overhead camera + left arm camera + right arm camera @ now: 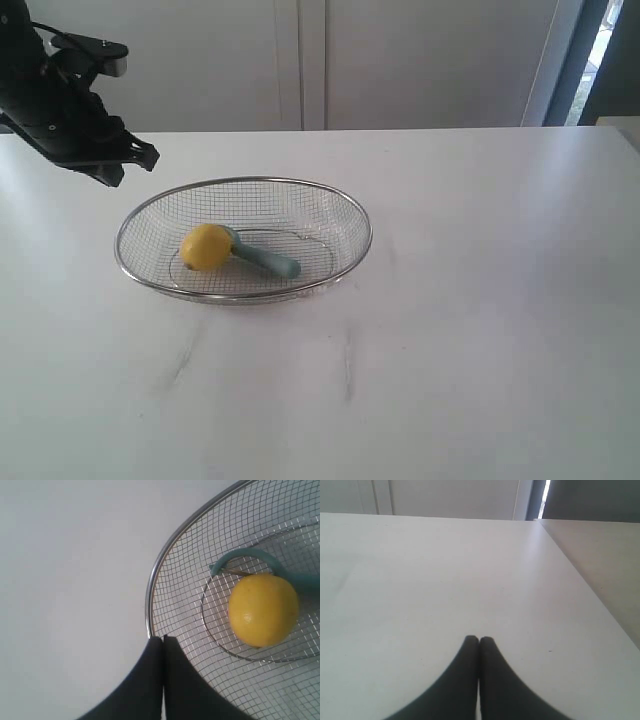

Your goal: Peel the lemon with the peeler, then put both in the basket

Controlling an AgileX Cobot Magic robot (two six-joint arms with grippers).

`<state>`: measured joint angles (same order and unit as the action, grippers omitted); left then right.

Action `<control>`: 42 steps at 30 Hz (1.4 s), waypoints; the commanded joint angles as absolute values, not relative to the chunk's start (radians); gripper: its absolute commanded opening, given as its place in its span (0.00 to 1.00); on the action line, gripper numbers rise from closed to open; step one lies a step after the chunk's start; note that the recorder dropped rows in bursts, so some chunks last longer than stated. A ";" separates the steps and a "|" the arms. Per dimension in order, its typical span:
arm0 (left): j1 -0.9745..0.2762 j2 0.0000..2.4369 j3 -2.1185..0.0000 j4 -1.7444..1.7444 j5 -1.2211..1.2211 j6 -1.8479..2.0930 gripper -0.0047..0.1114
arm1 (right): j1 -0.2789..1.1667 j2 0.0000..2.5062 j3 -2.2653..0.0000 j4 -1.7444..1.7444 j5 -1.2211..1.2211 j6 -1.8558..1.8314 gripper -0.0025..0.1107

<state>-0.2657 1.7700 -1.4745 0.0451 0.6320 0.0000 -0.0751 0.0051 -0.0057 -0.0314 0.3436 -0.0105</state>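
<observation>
The lemon [206, 246] and the peeler [268, 260] touching it are seen in the basket [335, 215], the lemon toward nine o'clock. The left gripper [162, 639] is held closed and empty at the basket's ten o'clock; the right gripper [479, 640] is likewise closed and empty.

1. Readable texts, labels, brands, numbers or signs: none found (exterior view and both wrist views checked).
</observation>
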 commanded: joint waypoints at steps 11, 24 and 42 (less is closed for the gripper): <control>-0.262 1.758 -1.479 0.039 0.637 0.000 0.04 | -0.080 0.000 0.000 -0.041 0.342 -0.023 0.02; -0.262 1.756 -1.479 0.036 0.775 0.000 0.04 | -0.080 0.000 0.000 -0.041 0.342 0.006 0.02; -0.262 1.482 -1.154 0.042 0.520 -0.022 0.04 | -0.080 0.000 0.000 -0.041 0.342 0.006 0.02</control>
